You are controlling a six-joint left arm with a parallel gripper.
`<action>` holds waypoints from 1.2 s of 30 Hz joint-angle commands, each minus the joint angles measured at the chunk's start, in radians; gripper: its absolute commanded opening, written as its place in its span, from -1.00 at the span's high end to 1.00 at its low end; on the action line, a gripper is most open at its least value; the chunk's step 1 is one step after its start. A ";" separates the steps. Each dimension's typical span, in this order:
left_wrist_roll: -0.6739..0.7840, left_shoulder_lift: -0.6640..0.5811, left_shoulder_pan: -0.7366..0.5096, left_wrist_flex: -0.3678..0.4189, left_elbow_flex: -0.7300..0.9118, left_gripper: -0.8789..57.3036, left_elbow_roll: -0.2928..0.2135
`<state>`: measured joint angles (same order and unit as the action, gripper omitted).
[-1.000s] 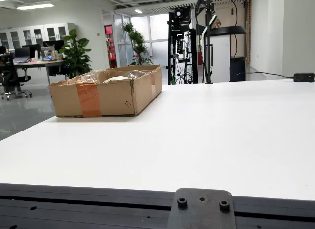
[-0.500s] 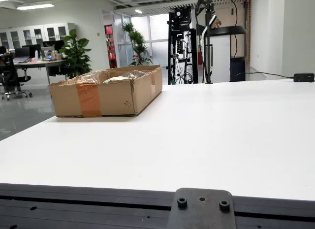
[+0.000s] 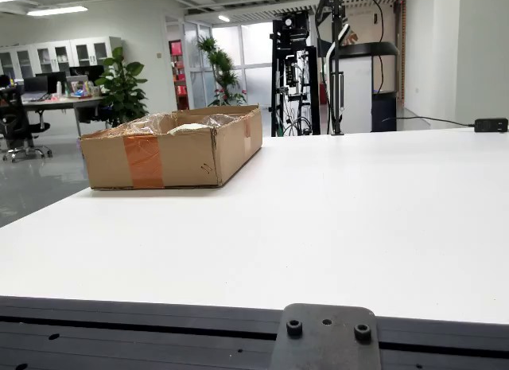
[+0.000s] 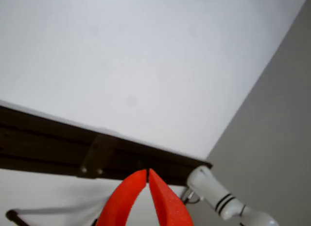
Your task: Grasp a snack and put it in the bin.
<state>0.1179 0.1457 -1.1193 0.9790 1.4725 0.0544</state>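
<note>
With no snack showing on the white worktop [image 3: 358, 219], the orange hand [image 4: 147, 180], tips seemingly touching and empty, is idling; next, locating one for the taped cardboard bin [image 3: 171, 151].

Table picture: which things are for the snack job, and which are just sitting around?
For the job:
cardboard box, the bin, with clear plastic and something pale inside
gripper, orange fingers closed, holding nothing
No loose snack shows on the table.

Just there:
potted plant
black equipment rack
black adapter
office desk
</note>
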 commanded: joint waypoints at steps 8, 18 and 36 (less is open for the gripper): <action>-0.001 0.000 -0.034 0.000 0.000 0.95 0.001; 0.000 0.000 -0.049 0.000 0.000 0.95 0.001; 0.000 0.000 -0.020 0.000 0.000 0.95 0.001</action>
<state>0.1180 0.1458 -1.1418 0.9786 1.4726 0.0552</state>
